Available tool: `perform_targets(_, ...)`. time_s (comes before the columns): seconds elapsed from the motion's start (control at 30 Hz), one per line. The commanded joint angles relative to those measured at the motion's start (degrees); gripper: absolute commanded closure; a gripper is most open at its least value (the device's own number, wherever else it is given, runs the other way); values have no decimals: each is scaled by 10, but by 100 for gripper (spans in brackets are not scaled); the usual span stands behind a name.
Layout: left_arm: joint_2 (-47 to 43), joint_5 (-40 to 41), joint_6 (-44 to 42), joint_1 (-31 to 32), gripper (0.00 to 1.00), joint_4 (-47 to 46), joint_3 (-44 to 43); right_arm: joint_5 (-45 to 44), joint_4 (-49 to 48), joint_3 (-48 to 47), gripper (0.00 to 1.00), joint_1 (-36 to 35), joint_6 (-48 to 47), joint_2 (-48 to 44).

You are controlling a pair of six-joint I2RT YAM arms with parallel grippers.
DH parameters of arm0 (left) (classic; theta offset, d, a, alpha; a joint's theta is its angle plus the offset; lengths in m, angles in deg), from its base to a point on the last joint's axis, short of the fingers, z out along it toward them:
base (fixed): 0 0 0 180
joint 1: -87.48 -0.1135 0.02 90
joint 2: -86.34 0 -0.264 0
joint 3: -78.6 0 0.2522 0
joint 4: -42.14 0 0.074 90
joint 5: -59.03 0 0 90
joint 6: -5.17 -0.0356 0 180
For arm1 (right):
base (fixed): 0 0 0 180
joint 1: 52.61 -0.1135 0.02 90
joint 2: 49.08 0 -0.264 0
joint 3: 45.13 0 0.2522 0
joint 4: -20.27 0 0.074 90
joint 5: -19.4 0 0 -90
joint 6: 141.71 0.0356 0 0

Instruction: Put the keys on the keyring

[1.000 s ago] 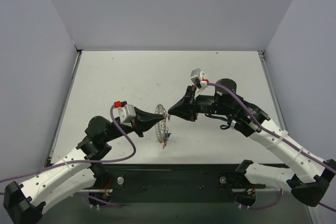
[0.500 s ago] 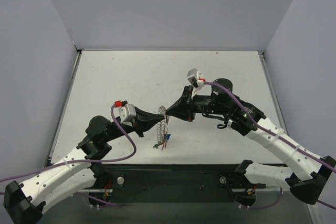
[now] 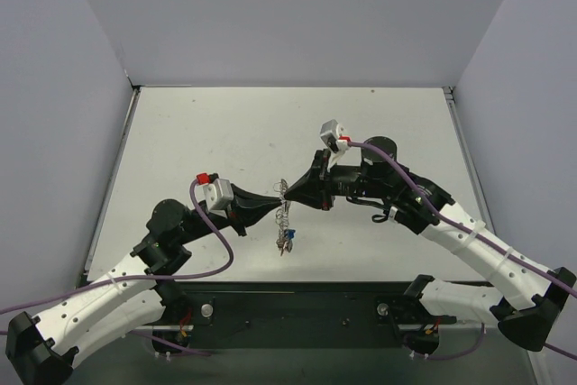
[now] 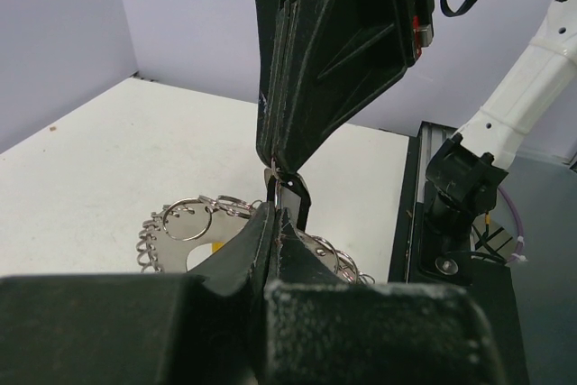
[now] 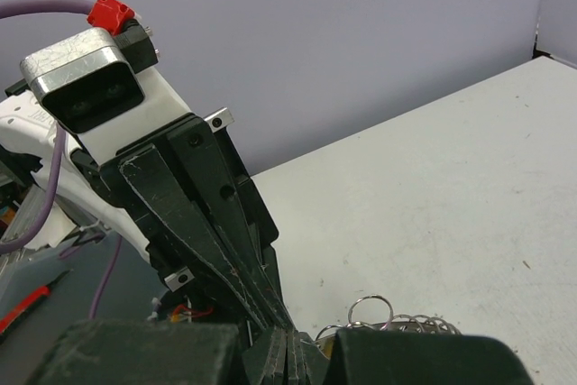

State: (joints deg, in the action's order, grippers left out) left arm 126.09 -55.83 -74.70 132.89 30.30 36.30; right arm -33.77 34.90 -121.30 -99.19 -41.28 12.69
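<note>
Above the tabletop (image 3: 225, 123), the left end effector (image 3: 273, 197) is clamped on the upper rim of the keyring (image 3: 283, 212), which hangs from its tips. The right end effector (image 3: 291, 192), fingers pressed together, meets it tip to tip. The keys (image 3: 286, 241) dangle just below.
</note>
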Motion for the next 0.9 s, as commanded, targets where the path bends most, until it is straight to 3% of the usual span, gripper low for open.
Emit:
perform_targets(0.0, -18, 3, 7, 2, 100, -50, -32, 5, -26, 4, 100, -4, -2, -2)
perform_targets(0.87, -48, -23, 15, 2, 100, -45, -33, -15, -31, 21, 100, -2, 1, -11)
